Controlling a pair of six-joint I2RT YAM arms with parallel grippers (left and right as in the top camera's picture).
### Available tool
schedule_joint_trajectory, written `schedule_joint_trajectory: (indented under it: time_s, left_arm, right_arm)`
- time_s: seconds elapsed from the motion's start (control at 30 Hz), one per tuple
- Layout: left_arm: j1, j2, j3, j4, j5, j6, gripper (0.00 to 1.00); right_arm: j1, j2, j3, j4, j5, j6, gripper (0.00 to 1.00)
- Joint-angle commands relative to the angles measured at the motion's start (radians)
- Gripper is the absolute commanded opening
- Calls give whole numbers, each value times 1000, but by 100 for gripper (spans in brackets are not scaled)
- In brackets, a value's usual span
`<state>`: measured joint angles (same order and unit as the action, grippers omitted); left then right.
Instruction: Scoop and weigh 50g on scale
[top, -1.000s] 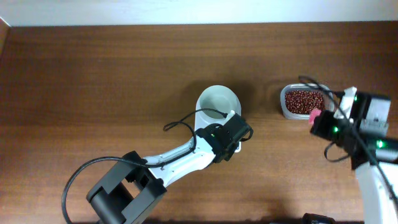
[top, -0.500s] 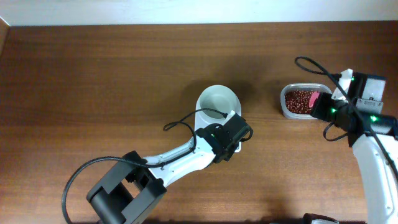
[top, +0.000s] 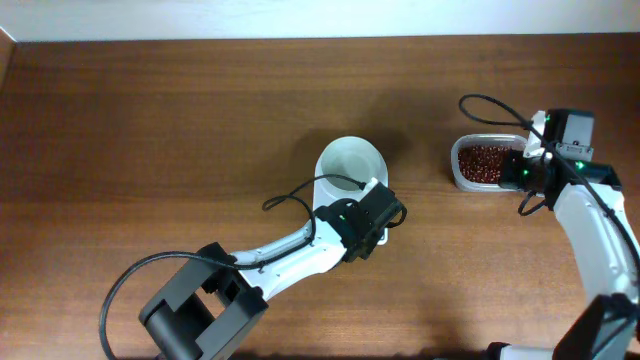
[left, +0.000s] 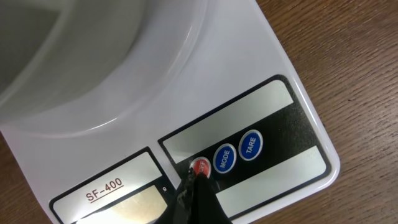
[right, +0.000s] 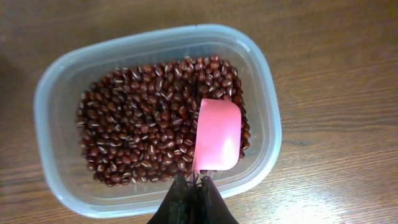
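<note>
White scale (left: 249, 68), pink scoop (right: 217, 134)

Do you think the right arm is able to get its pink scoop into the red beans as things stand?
Probably yes: the right gripper holds the pink scoop right over the beans, and the container is open, with nothing in between.

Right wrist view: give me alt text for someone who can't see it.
The right end effector, closed on the handle of a pink scoop, holds it over red beans in a clear plastic container. No beans show on the scoop. The container sits on a wooden table.
</note>
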<state>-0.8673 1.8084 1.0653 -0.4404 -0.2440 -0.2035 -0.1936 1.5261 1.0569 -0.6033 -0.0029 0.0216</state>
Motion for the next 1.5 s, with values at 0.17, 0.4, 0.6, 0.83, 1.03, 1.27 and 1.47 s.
schedule_joint_trajectory:
  time_s: [0.17,0.4,0.6,0.83,1.03,1.27,1.47]
  left_arm:
    - [2,10,-8,-7,-8,0,0]
    - [2,10,-8,-8,-8,0,0]
    - [2,10,-8,-9,-8,0,0]
    - [2,10,-8,-9,-8,0,0]
    - [2,10,-8,-13,-8,0,0]
    - [2,10,-8,-14,-7,0,0]
    - [2,10,-8,-12,-6,-1,0]
  right_arm:
    - [-19,58,19,3,-209,15,4]
    - [-169,73,19,5,-455,92,4]
    - [-303,106,18,2,-767,92,4]
    - [-352,136,17,-2,-894,92,4]
    - [-352,136,17,-2,-922,145,4]
    - [-352,136,17,-2,-1019,173,4]
    - [-350,136,17,-7,-1121,182,4]
